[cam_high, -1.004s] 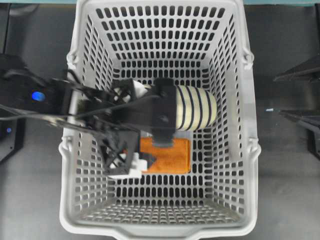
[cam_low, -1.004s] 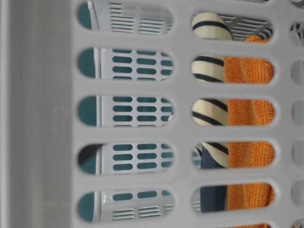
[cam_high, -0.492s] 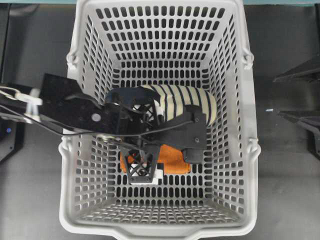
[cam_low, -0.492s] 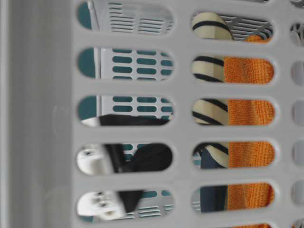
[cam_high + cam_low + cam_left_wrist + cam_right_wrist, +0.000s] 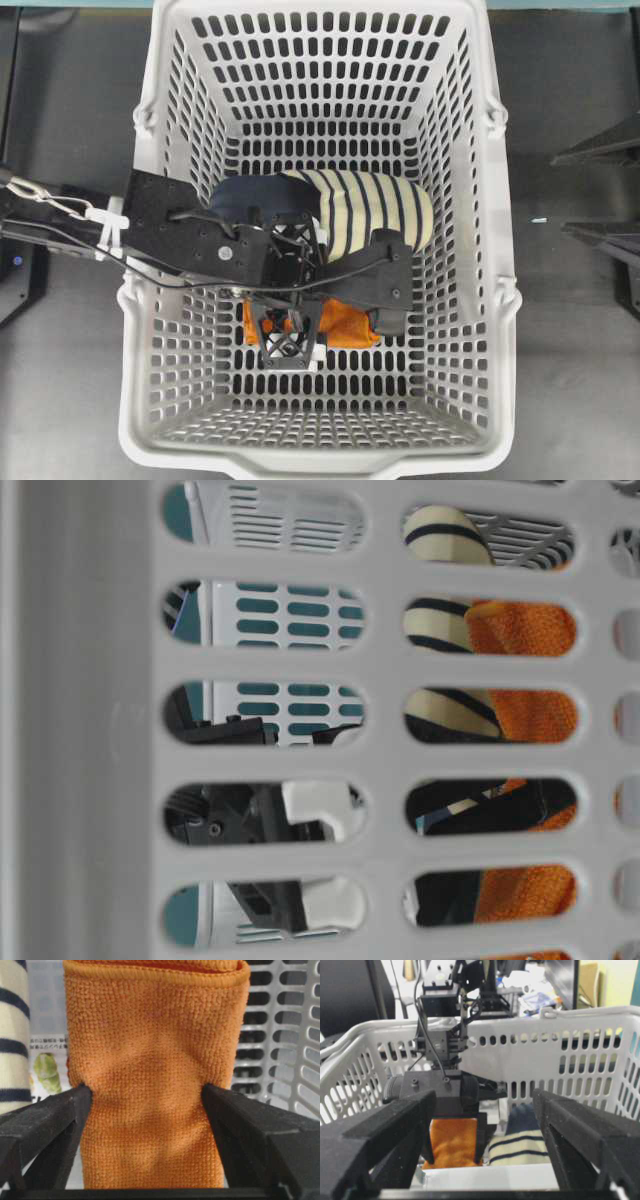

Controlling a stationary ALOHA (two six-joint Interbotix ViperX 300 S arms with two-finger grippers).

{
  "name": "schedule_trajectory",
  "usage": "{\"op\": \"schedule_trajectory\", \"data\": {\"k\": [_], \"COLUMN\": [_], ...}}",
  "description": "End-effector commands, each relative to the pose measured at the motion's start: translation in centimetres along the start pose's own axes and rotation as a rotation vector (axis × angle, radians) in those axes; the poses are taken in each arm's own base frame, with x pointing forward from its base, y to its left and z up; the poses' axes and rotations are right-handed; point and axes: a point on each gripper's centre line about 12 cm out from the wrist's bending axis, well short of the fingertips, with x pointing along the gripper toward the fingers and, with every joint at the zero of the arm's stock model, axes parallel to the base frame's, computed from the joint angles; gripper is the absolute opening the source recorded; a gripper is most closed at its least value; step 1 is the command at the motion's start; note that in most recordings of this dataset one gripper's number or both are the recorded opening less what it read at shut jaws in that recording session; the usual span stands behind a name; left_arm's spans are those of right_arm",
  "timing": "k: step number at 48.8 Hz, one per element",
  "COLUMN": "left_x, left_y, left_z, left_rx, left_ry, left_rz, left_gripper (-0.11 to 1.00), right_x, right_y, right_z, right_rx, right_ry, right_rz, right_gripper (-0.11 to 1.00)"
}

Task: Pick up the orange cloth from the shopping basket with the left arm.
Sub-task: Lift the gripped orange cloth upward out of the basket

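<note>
The orange cloth [image 5: 345,325] lies bunched on the floor of the shopping basket [image 5: 500,300], in front of the striped slipper [image 5: 375,215]. My left gripper [image 5: 290,335] reaches down inside the basket and is shut on the cloth. In the left wrist view the cloth [image 5: 150,1050] is pinched in at the waist between both fingers [image 5: 50,1115] of the left gripper [image 5: 147,1092]. The right wrist view shows the cloth [image 5: 452,1145] between the left fingers. My right gripper [image 5: 482,1105] is open and empty outside the basket. The left arm hides most of the cloth from above.
The navy and cream slipper [image 5: 12,1035] lies right beside the cloth, close to my left finger. A white pack with a printed label [image 5: 45,1067] lies under the cloth. The basket's slotted walls [image 5: 520,1055] enclose the left gripper on all sides.
My left gripper has moved down into the basket and shut on the orange cloth. The cloth, flat before, is now bunched. The right arm has not moved.
</note>
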Motion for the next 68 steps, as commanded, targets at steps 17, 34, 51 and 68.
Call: {"op": "schedule_trajectory", "data": {"k": [17,34,51,68], "left_x": [-2.3,-11.3,-22.1,-23.6], "left_y": [0.1,1.3,2.4,2.5], "left_z": [0.7,4.3,7.6,8.4], "left_rx": [0.016,0.064,0.059,0.05], "left_ry": [-0.051,-0.124,-0.174,-0.078], "left_rz": [-0.002,0.013,0.027,0.031], "left_gripper": [0.22,0.15,0.14,0.14], "right_x": [-0.1,-0.5,-0.8,-1.0], "right_y": [-0.2,-0.2,-0.1,-0.1], "right_z": [-0.1,0.2,0.5,0.6], "right_rx": [0.003,0.005,0.005,0.005], "right_ry": [-0.005,-0.022,-0.042,-0.048], "right_rz": [-0.009,-0.008,-0.007,-0.007], "right_gripper": [0.75,0.75,0.75,0.75]}}
